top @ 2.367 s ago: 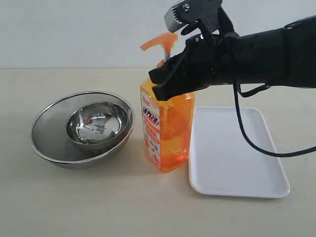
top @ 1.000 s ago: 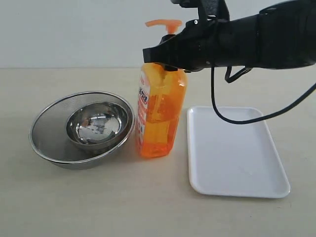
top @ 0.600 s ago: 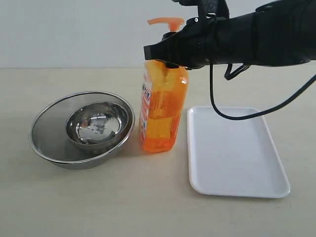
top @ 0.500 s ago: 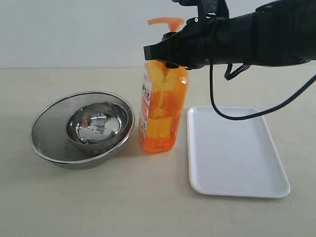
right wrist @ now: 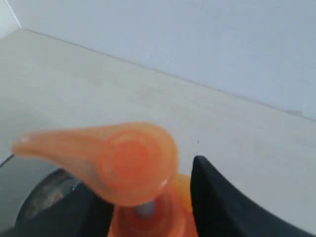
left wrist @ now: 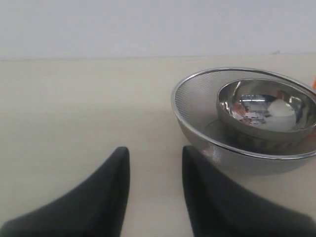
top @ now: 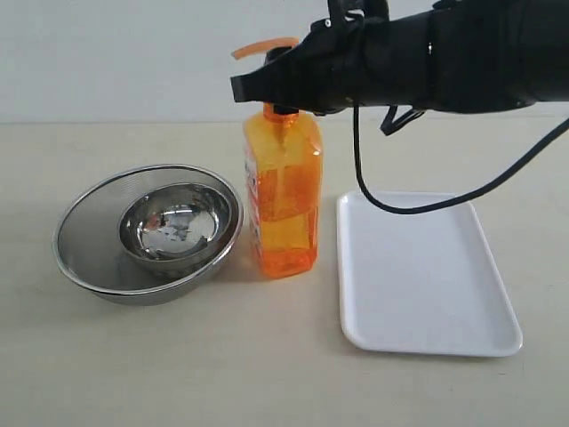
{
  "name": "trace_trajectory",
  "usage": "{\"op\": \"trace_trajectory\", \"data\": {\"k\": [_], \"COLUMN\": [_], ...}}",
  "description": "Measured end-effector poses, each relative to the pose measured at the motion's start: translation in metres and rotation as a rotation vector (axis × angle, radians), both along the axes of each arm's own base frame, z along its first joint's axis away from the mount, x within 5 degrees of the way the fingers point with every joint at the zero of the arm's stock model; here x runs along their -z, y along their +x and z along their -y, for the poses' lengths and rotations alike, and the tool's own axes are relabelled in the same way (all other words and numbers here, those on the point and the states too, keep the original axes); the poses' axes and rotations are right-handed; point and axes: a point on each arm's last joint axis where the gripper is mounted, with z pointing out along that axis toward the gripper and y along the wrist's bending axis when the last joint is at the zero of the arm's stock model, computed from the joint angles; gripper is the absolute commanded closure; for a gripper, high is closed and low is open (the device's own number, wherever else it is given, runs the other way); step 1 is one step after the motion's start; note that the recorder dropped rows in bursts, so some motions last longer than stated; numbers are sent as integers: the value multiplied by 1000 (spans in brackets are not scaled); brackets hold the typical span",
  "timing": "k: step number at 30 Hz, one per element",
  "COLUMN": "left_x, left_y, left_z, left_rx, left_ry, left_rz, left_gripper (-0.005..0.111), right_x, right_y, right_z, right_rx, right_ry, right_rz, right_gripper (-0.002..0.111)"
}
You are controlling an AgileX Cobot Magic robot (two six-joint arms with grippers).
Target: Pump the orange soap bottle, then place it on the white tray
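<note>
The orange soap bottle (top: 283,196) stands upright between the steel bowls and the white tray (top: 427,267), its base at table level; I cannot tell if it touches. My right gripper (top: 274,96) is part open around the bottle's neck just below the orange pump head (top: 262,46), which points left. In the right wrist view the pump head (right wrist: 123,158) fills the front, with black fingers (right wrist: 217,197) on either side of the neck. My left gripper (left wrist: 154,168) is open over bare table, and does not show in the exterior view.
A round steel bowl (top: 178,218) sits inside a wider steel mesh strainer (top: 89,240) left of the bottle, close to its side. The right arm's black cable (top: 391,203) hangs over the tray's far edge. The left wrist view shows the strainer (left wrist: 207,123) beside the left fingers.
The right gripper has carried the bottle a little to the left, toward the bowls. The bottle, tilted at first, now stands straight, and the pump head sits further left.
</note>
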Motion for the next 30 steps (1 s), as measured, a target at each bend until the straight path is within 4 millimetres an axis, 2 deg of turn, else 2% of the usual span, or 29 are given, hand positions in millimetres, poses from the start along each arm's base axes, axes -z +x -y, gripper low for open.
{"op": "trace_trajectory", "data": {"k": [4,6,7,9,12,17,20,30], "left_x": [0,0,0,0,0,0,0,0], "left_y": [0,0,0,0,0,0,0,0], "left_z": [0,0,0,0,0,0,0,0], "left_rx": [0,0,0,0,0,0,0,0], "left_ry": [0,0,0,0,0,0,0,0], "left_rz": [0,0,0,0,0,0,0,0], "left_gripper": [73,73,73,73,73,73,73,73], "right_x": [-4,-4,-5,-5,-1,34,47,67], "right_y": [-2,-3,-4,-6,-7,-17,-24,-31], "right_z": [-2,-4,-5,-7,-6,4,6,8], "right_rx": [-16,-42,-58,-84,-89,-65,-94,-156], "right_ry": [8,19,26,35,23,-62,-73,-148], "right_rz": [10,8,7,7,-1,-79,-118,-132], "right_gripper": [64,43,29,23,23,23,23,23]}}
